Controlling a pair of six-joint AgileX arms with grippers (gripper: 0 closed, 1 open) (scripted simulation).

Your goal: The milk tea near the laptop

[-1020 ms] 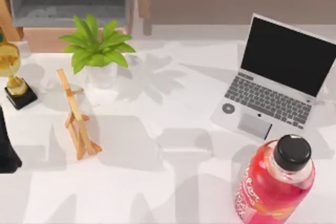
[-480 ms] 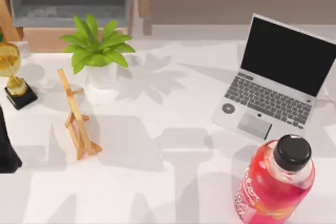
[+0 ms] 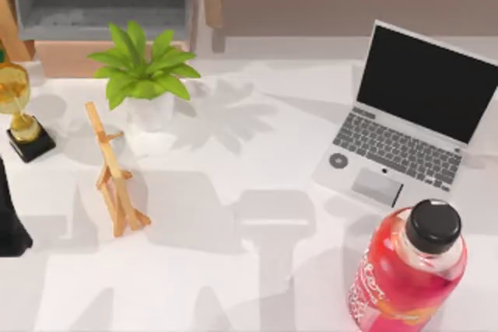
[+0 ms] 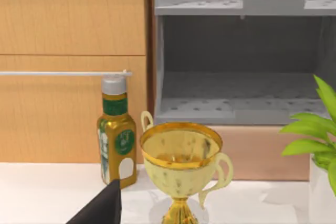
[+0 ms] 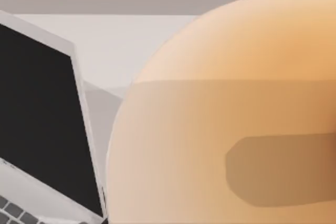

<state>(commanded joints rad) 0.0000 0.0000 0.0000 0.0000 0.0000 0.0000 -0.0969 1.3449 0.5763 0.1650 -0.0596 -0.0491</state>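
beside laptop [image 5: 42, 124], milk tea [image 5: 226, 114] close against right wrist camera.

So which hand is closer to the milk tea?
The right hand: its wrist camera looks at the milk tea up close, beside the laptop. The left hand is at the table's left, by the gold trophy.

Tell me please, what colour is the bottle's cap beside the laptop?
Black, on the pink-red bottle; the top view shows its cap best.
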